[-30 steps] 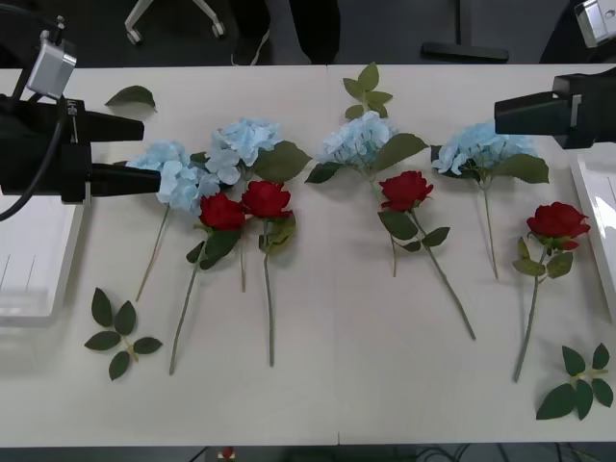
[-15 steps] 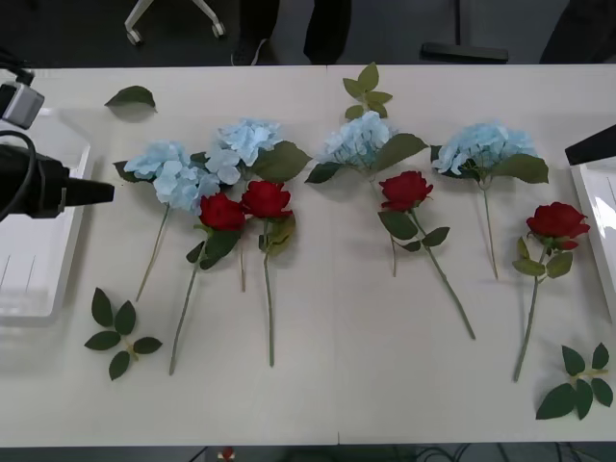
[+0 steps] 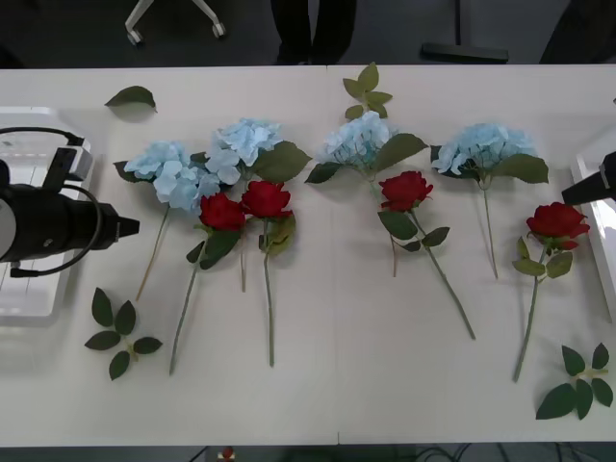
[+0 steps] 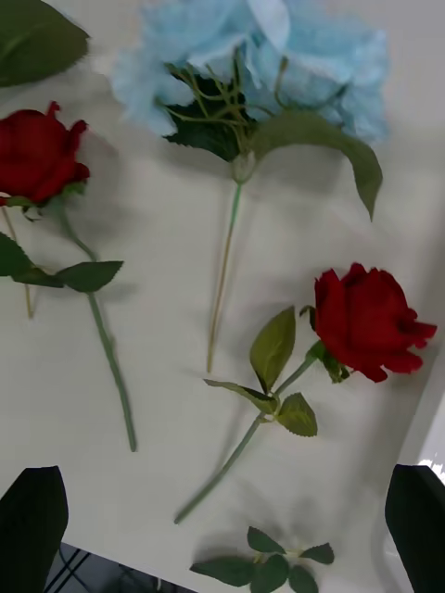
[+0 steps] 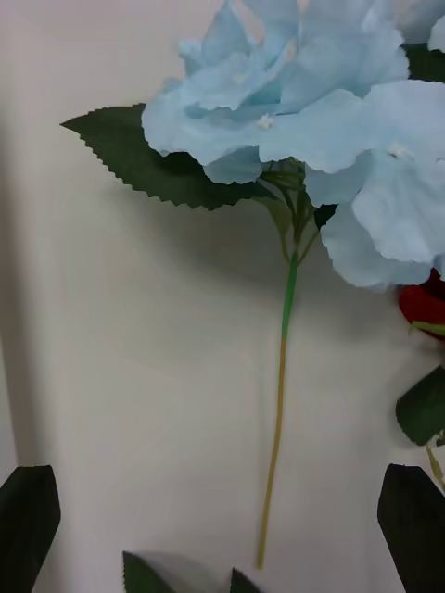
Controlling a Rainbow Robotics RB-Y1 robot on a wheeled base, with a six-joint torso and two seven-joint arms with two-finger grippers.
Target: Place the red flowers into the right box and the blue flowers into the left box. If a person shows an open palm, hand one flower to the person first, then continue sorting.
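**Both arms over the table ends, all flowers on the table**

I see a white table (image 3: 327,385) with a dark floor behind it, where a person's dark trouser legs (image 3: 310,29) stand just past the far edge. I take the middle red rose (image 3: 405,190) as my landmark.

Four blue flowers lie in a row on the far side of it: one (image 3: 358,140) just beyond it, one (image 3: 481,146) to its right, and two to its left, (image 3: 246,140) and, farthest out, (image 3: 173,173). Two more red flowers lie side by side to its left, (image 3: 266,198) and (image 3: 221,211), heads touching or nearly so. The fourth red rose (image 3: 557,220) lies well to its right, near the right box (image 3: 589,192), whose rim shows at the table's right end. The left box (image 3: 38,298) sits far to its left, at the opposite end.

The left gripper (image 3: 123,228) hangs just beside the left box, pointing toward the leftmost hydrangea; in its wrist view the dark fingertips (image 5: 28,519) sit at the two corners, spread apart and holding nothing, over that flower's stem (image 5: 278,408). The right gripper (image 3: 587,190) hovers over the right box's near rim, I think, though little of it shows. In its wrist view the fingertips (image 4: 32,519) are likewise parted and empty, above the rightmost rose (image 4: 366,320).

Loose leaf sprigs (image 3: 120,337) lie on the near side of the table.
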